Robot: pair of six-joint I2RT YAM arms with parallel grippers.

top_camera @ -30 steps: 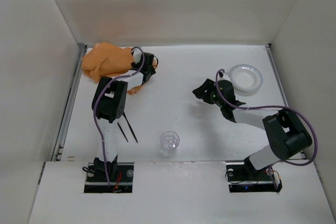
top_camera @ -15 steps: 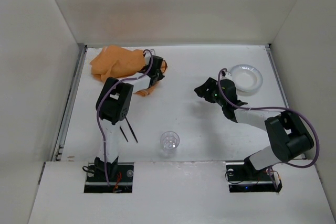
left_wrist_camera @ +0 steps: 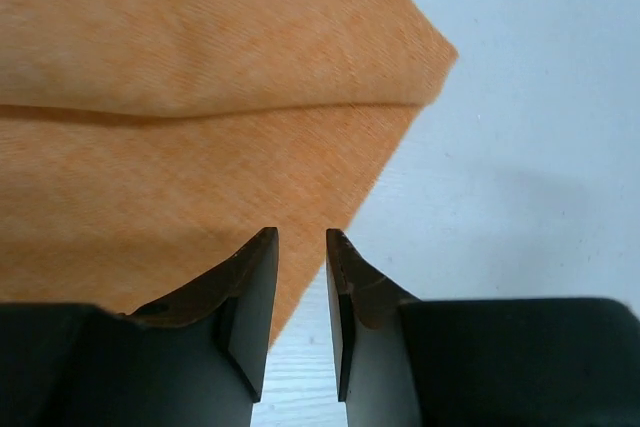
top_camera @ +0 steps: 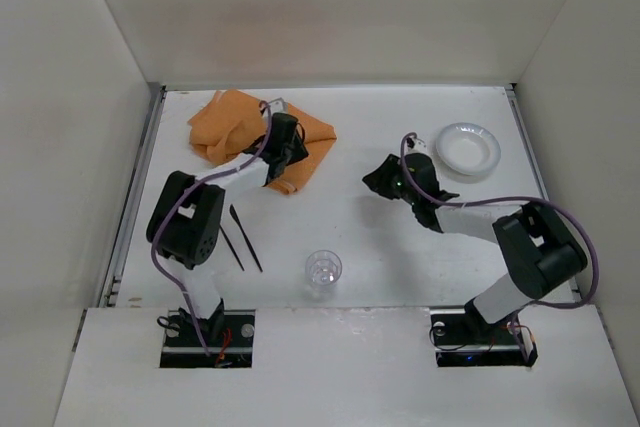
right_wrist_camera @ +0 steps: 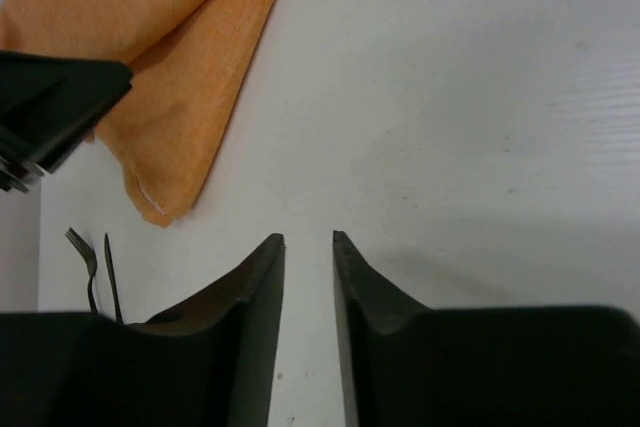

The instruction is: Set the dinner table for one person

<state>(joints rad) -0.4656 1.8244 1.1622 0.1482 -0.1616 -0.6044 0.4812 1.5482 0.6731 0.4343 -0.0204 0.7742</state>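
The orange cloth mat (top_camera: 245, 127) lies partly spread at the back left of the white dinner table (top_camera: 340, 227). My left gripper (top_camera: 292, 154) hovers over the mat's right edge. In the left wrist view the mat (left_wrist_camera: 180, 97) lies flat under my left gripper (left_wrist_camera: 302, 235); the jaws stand narrowly apart with nothing between them. My right gripper (top_camera: 375, 179) is mid-table, jaws narrowly apart and empty, over bare table (right_wrist_camera: 308, 239). A white plate (top_camera: 468, 150) sits back right. A clear glass (top_camera: 323, 269) stands near the front. A dark fork and knife (top_camera: 240, 237) lie at front left.
Grey metal strips (top_camera: 135, 197) edge the table, with white walls on three sides. In the right wrist view the mat (right_wrist_camera: 170, 37), the left gripper's body (right_wrist_camera: 55, 107) and the fork (right_wrist_camera: 85, 257) show at the left.
My left gripper has pulled the orange mat to the right and it now lies flatter and wider. The left arm has folded back toward its base. The right gripper shifted slightly left.
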